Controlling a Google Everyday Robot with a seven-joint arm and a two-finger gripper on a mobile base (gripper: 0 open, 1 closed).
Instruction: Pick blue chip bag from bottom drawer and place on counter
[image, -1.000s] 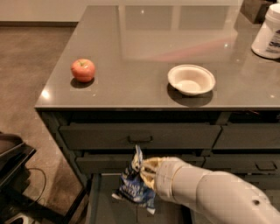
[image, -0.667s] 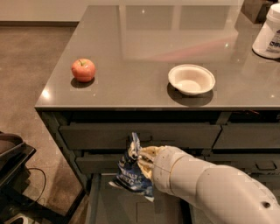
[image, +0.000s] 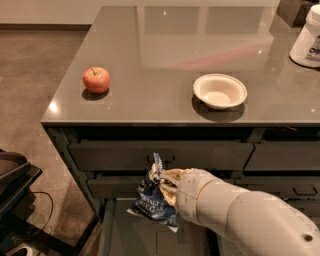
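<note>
The blue chip bag (image: 151, 196), crinkled dark-blue foil with white lettering, hangs in the air in front of the drawer fronts. My gripper (image: 165, 184) is shut on its upper right edge, with the white arm reaching in from the lower right. Below it the bottom drawer (image: 122, 235) stands pulled out, showing its flat grey floor. The counter (image: 165, 55) spreads glossy and dark grey above, its front edge well over the bag.
On the counter a red apple (image: 96, 80) sits at the left and a white bowl (image: 219, 91) at the middle right. A white container (image: 307, 37) stands at the far right. Dark equipment (image: 15, 195) fills the lower left floor.
The bag has risen out of the drawer with my gripper, moving up and slightly left to in front of the middle drawer front.
</note>
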